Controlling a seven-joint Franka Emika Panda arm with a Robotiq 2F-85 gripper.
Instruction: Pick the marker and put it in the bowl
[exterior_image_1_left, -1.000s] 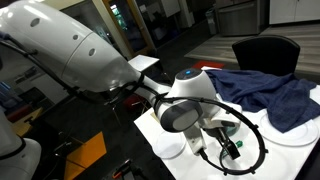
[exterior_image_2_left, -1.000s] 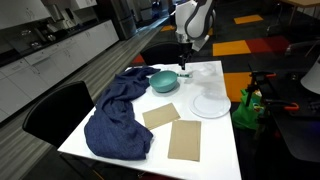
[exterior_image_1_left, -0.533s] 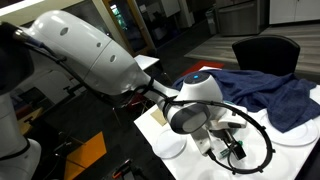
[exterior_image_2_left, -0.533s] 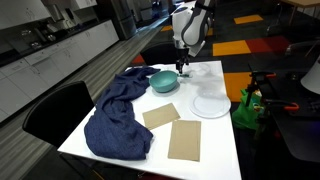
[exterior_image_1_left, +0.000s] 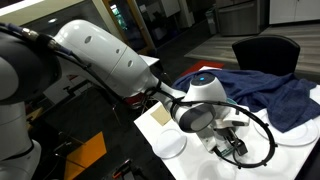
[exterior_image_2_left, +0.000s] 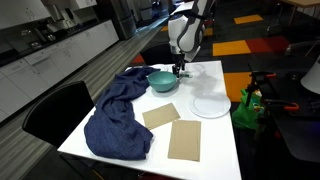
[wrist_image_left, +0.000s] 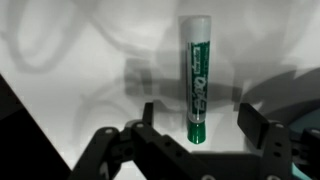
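The bowl has an uncovered mouth, so the way down into it is open. The cloth heaps against the bowl on the side away from the marker, blocking a low approach there. Just beside the bowl, the marker lies on bare table with clear surface along both flanks. The gripper stands spread, a finger on each side of the marker's green end. The plate lies near the bowl, flat and low.
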